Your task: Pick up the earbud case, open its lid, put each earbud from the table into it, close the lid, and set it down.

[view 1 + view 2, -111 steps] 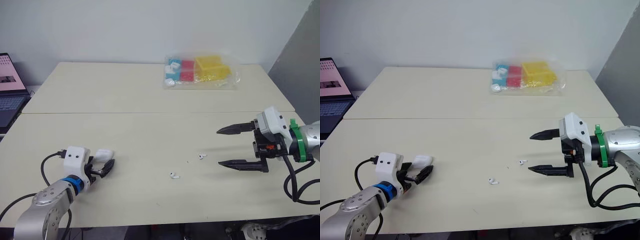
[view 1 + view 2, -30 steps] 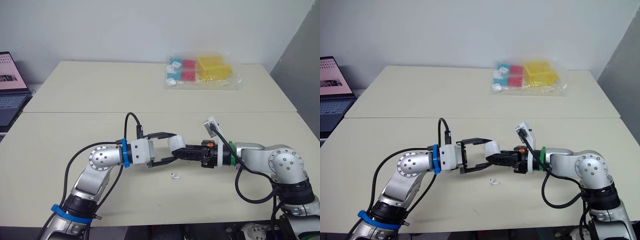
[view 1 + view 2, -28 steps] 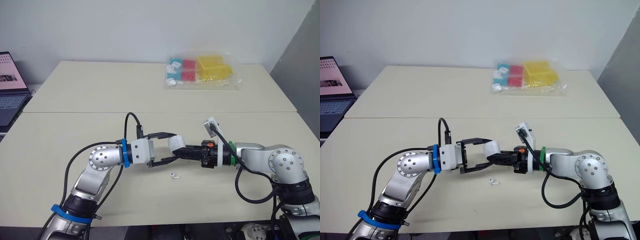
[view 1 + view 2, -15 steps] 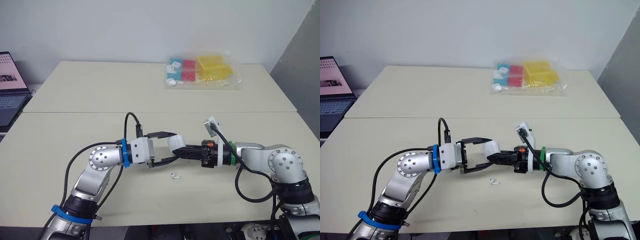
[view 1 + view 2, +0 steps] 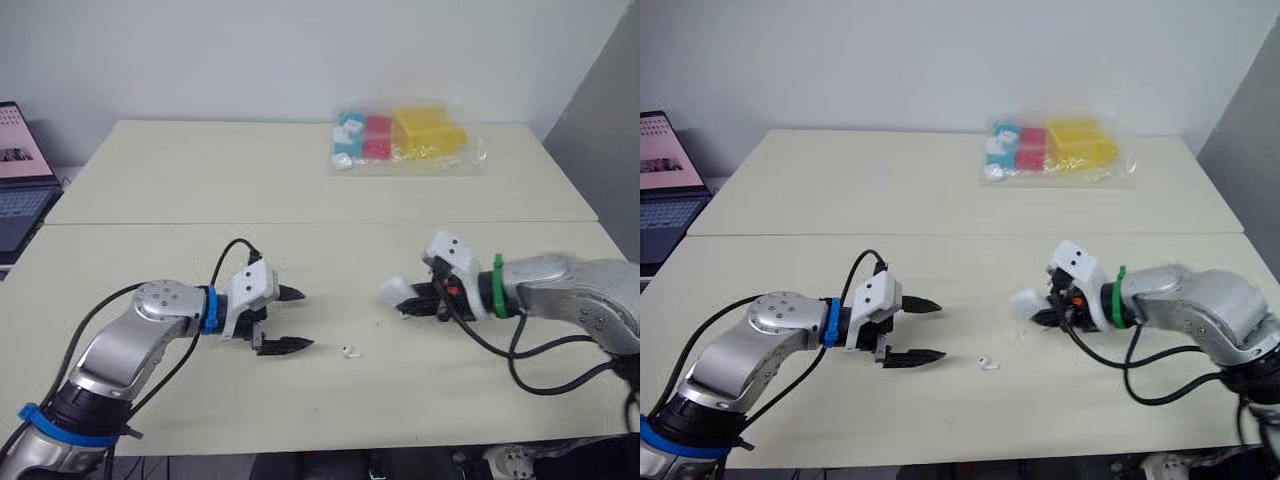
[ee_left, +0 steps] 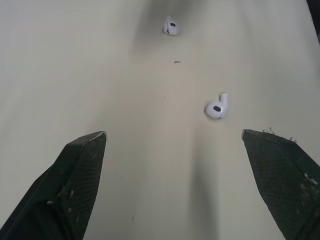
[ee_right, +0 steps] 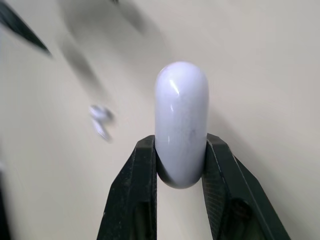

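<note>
The white earbud case [image 7: 181,115] is pinched upright between my right gripper's [image 7: 180,146] black fingers, its lid closed, held just above the table [image 5: 150,180] right of centre. In the head views the case [image 5: 396,292] juts out leftward from the right gripper [image 5: 412,300]. My left gripper [image 5: 296,320] hovers open and empty left of centre, pointing right. One white earbud [image 5: 347,351] lies on the table a short way past its lower fingertip. The left wrist view shows this earbud [image 6: 216,107] close ahead of the open left gripper [image 6: 173,136] and a second earbud [image 6: 171,26] farther on.
A clear plastic bag [image 5: 400,140] of yellow, red and blue boxes lies at the table's far edge, right of centre. An open laptop [image 5: 20,185] stands off the table's left side. A seam crosses the tabletop between the far half and the near half.
The grippers met at the table's middle, the left's open jaws around the case that the right gripped. They have drawn apart: the right carried the case rightward, the left pulled back left.
</note>
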Action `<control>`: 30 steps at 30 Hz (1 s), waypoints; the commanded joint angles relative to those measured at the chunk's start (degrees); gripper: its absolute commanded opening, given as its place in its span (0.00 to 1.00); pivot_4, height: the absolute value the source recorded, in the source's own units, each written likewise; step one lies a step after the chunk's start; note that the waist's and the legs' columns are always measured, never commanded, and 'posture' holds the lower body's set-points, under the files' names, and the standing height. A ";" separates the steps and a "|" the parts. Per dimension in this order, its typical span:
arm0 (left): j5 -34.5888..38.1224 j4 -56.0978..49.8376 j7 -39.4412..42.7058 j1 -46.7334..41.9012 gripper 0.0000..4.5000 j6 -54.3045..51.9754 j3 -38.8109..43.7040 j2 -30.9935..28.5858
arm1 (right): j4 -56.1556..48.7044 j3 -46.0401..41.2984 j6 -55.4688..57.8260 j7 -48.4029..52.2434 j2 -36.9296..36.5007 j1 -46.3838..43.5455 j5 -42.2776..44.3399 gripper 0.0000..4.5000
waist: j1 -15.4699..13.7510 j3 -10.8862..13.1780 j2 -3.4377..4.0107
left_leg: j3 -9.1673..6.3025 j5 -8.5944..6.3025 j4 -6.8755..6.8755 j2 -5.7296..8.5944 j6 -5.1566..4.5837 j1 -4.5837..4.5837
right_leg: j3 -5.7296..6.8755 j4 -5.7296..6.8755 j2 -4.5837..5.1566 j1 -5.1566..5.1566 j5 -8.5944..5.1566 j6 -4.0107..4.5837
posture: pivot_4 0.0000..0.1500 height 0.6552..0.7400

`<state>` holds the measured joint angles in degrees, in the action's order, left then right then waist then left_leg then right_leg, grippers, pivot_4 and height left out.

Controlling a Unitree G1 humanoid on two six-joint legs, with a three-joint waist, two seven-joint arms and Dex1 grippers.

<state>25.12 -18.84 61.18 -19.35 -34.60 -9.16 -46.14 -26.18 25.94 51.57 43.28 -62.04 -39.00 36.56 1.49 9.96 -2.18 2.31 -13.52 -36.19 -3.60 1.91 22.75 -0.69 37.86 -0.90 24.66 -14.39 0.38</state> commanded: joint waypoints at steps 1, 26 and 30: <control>1.73 -3.75 -3.09 -3.67 1.00 -4.43 -0.15 2.52 | -1.29 3.07 -8.45 7.12 -0.85 -1.55 -10.64 0.18 | 0.02 0.00 -0.01 | 0.00 0.00 -0.01 0.00 0.00 0.04 | 0.02 0.00 -0.02 0.02 0.00 0.00 | 1.00 1.00; -8.26 1.52 -5.33 -13.87 1.00 -1.00 -10.95 12.60 | 0.52 -0.17 -2.05 16.82 12.56 -7.85 -17.85 0.18 | 0.10 0.01 -0.01 | -0.16 0.01 -0.83 0.05 0.00 0.09 | -0.10 1.02 -0.04 0.19 -0.01 0.04 | 1.00 1.00; -7.91 2.17 -4.84 -14.65 1.00 -1.70 -10.30 13.37 | -0.11 -0.47 -1.11 16.87 13.33 -7.64 -17.76 0.18 | 0.13 0.01 -0.01 | -0.17 0.01 -0.84 0.04 0.00 0.09 | -0.12 1.04 -0.04 0.20 -0.01 0.04 | 1.00 1.00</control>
<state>16.91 -15.80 55.84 -32.58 -36.87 -20.07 -33.17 -24.27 27.77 50.54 59.74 -48.64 -45.53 18.92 1.62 9.97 -2.18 2.13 -13.51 -37.03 -3.55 1.91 22.85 -0.81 38.89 -0.95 24.86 -14.40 0.42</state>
